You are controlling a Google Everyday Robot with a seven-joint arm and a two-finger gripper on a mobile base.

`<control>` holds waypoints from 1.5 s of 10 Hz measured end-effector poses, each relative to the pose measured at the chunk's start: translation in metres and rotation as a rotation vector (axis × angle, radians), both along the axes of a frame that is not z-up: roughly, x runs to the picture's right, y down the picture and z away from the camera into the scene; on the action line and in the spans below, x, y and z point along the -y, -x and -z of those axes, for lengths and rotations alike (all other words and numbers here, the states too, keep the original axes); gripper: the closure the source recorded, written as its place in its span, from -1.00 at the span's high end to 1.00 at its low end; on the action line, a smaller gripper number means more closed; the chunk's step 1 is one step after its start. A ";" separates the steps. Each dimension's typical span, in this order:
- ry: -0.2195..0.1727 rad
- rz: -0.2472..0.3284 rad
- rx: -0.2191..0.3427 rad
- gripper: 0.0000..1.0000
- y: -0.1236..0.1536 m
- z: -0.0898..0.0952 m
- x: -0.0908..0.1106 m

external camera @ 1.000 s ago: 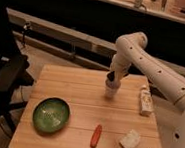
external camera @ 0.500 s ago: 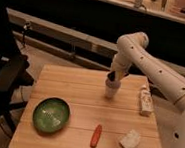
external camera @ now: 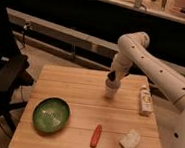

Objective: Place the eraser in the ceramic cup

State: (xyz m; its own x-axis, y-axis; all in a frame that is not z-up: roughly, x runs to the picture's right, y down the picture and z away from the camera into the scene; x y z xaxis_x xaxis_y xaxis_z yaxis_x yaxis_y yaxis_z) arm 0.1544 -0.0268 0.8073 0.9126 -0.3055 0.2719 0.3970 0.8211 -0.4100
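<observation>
Dark claw [external camera: 113, 80] at frame centre over white ceramic cup [external camera: 111, 90]; grip state unclear. Eraser unseen; likely light, rubbery, pinch sides.

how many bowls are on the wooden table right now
1. The green bowl sits near the table's front left corner. The gripper is over the white cup toward the back right; nothing else resembles a bowl.
</observation>
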 end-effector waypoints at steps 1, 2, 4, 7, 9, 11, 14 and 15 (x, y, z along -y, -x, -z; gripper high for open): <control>0.001 0.008 -0.003 -1.00 0.000 0.001 -0.001; 0.000 0.009 -0.009 -1.00 0.001 0.001 -0.002; 0.003 0.017 -0.014 -1.00 0.005 -0.001 -0.002; 0.017 0.026 -0.016 -1.00 0.009 -0.006 -0.007; 0.025 0.026 -0.002 -0.87 0.009 -0.007 -0.009; 0.034 0.014 0.018 -0.47 0.007 -0.006 -0.010; 0.031 0.007 0.024 0.00 0.006 -0.006 -0.010; 0.032 0.008 0.027 0.21 0.007 -0.007 -0.010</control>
State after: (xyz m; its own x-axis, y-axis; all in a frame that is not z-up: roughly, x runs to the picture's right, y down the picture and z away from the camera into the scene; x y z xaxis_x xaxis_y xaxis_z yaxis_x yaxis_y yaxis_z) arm 0.1471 -0.0165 0.8138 0.9023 -0.3033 0.3064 0.4147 0.8048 -0.4246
